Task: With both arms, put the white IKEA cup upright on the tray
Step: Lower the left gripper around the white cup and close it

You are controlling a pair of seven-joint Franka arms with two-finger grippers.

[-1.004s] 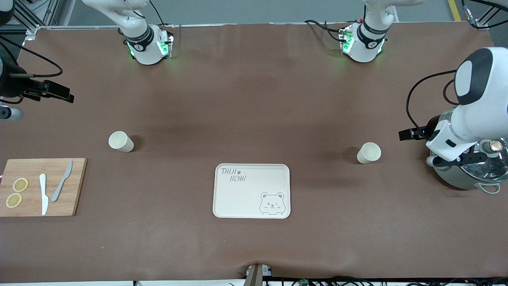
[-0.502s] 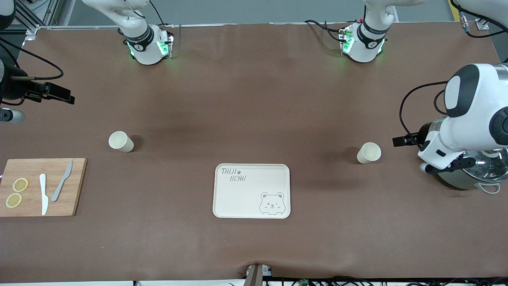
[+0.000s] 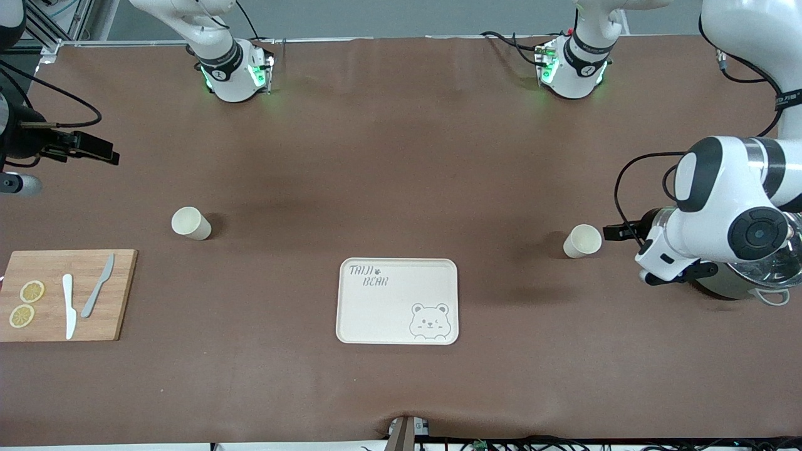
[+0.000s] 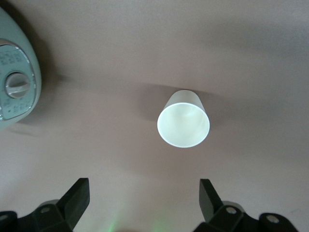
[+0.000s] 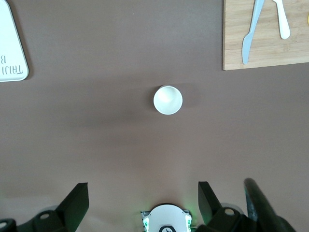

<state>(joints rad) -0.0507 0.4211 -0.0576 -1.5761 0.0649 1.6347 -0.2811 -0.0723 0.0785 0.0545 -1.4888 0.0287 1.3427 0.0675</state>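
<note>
White cups (image 3: pixel 582 241) (image 3: pixel 190 223) stand mid-frame either side of the tray (image 3: pixel 397 301), low centre. Left gripper (image 3: pixel 617 232), fingers spread, hovers beside one; right gripper (image 3: pixel 94 148), spread too, upper left.

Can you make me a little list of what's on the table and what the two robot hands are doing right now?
tray: cream, with a bear drawing, nothing on it
cup one: white, upright, toward the left arm's end of the table
cup two: white, upright, toward the right arm's end
left gripper: open, beside cup one, not touching it
right gripper: open, apart from cup two
cutting board: wood, holding two knives and lemon slices
pot: under the left arm
</note>
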